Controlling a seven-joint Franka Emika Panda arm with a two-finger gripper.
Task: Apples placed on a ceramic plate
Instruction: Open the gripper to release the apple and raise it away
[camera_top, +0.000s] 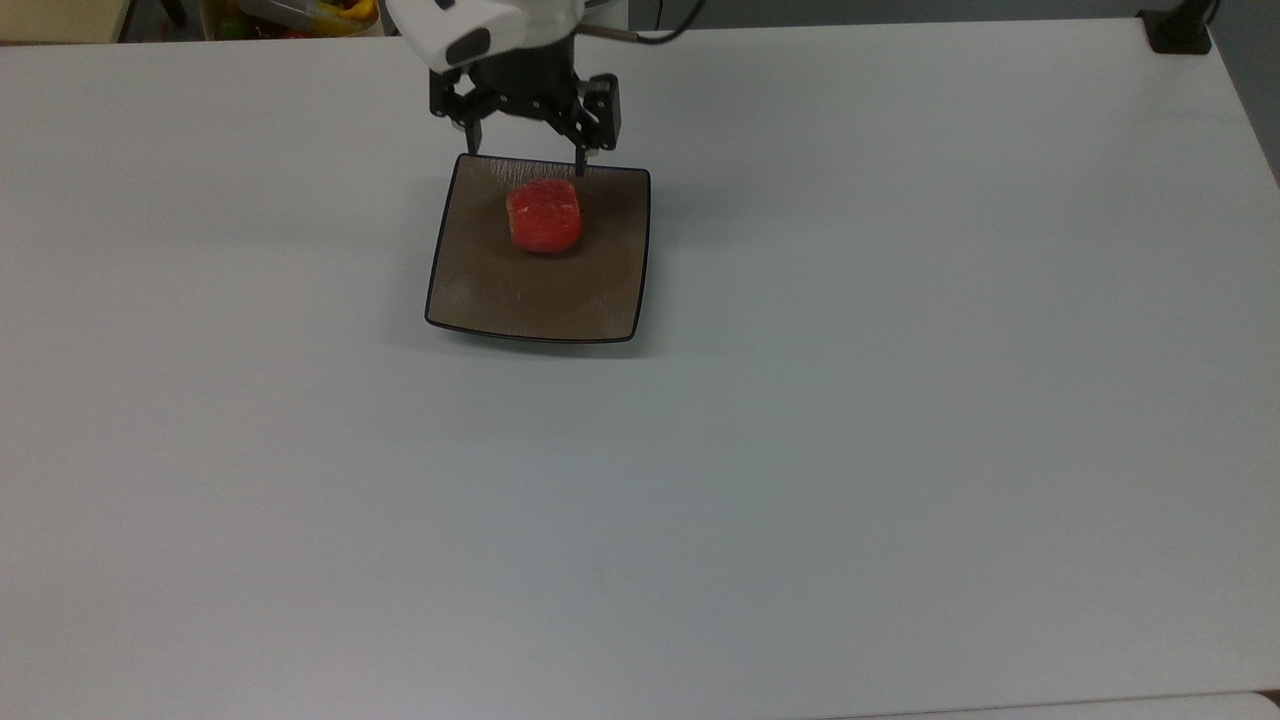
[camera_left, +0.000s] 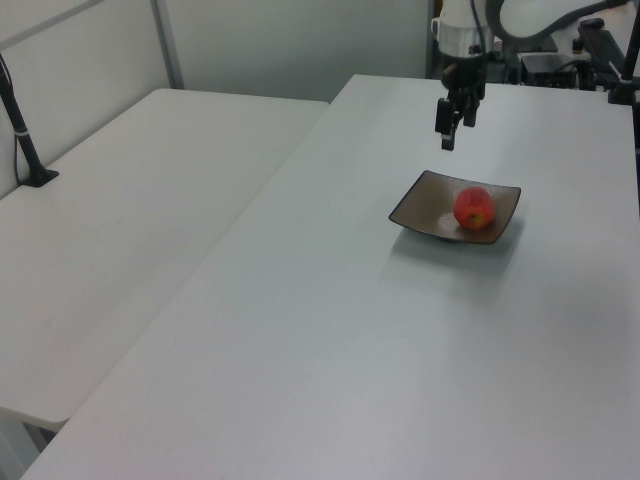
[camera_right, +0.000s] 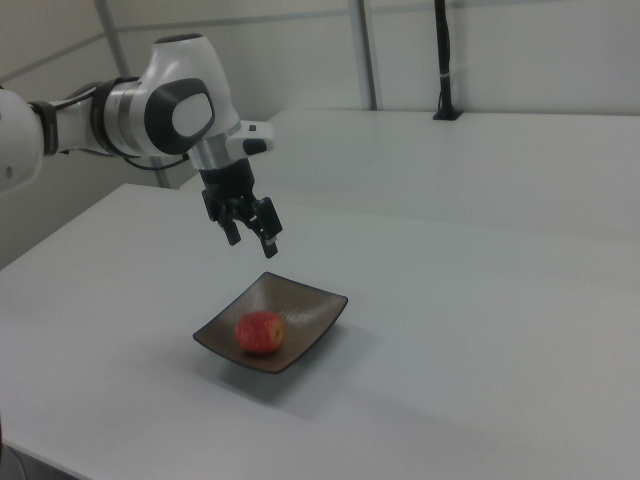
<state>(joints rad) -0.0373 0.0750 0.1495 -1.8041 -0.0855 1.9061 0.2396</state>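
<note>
Apple (camera_top: 545, 215) sits on the ceramic plate (camera_top: 490, 290), off centre toward the plate's far edge in the top view, still rolling free with nothing touching it. In the left view it (camera_left: 474, 207) lies toward the plate's (camera_left: 415, 205) right-hand side, and in the right view it (camera_right: 260, 332) is toward the near-left corner of the plate (camera_right: 315, 312). The plate itself stands on the white tabletop (camera_top: 800, 450) nearer the top view's upper edge than the lower one.

The gripper (camera_top: 524, 150) hangs in the air above and beyond the plate's far rim, its two fingers spread wide apart and holding nothing; the left view (camera_left: 451, 126) and right view (camera_right: 250, 235) both show it well clear of the fruit.

Judging from this, the placing looks done. The apple seems light, firm and smooth-skinned, with a blocky rounded body that can roll on the glossy, slippery plate. Should it need taking up again, the flatter opposite flanks around its middle offer the surest hold, approached from above. The plate is stiff and breakable, with upturned edges that should keep the fruit in.
</note>
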